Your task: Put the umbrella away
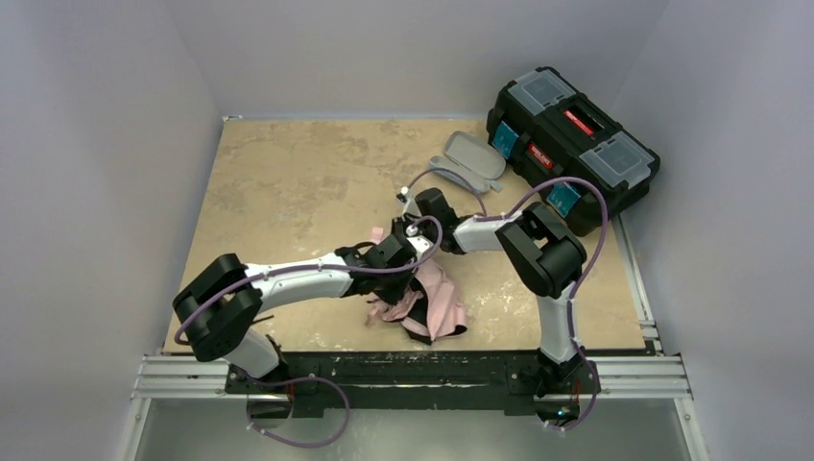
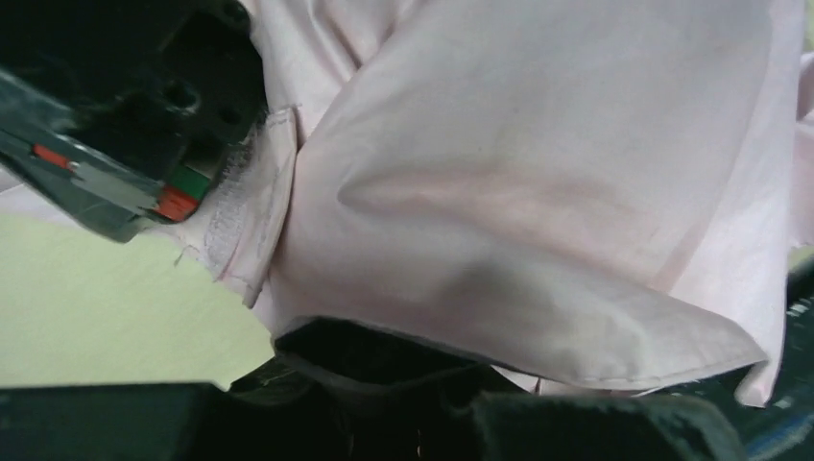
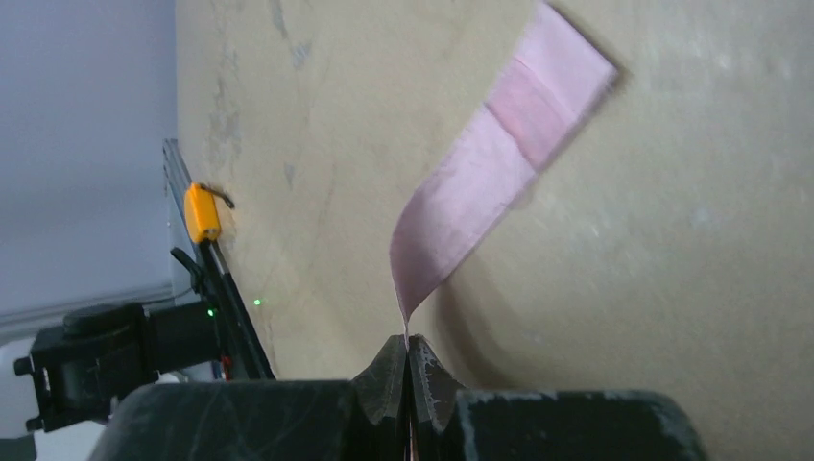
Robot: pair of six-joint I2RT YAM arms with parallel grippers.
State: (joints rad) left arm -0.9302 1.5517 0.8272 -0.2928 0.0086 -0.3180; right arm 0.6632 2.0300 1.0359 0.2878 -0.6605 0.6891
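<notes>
The umbrella (image 1: 432,305) lies crumpled, pink fabric with black lining, on the table (image 1: 288,182) near its front edge, between the 2 arms. The left gripper (image 1: 394,253) is buried in the fabric; I cannot tell whether its fingers are spread or pinching. The right gripper's (image 3: 408,363) fingers are pressed together, pinching the pink strap (image 3: 499,182).
</notes>
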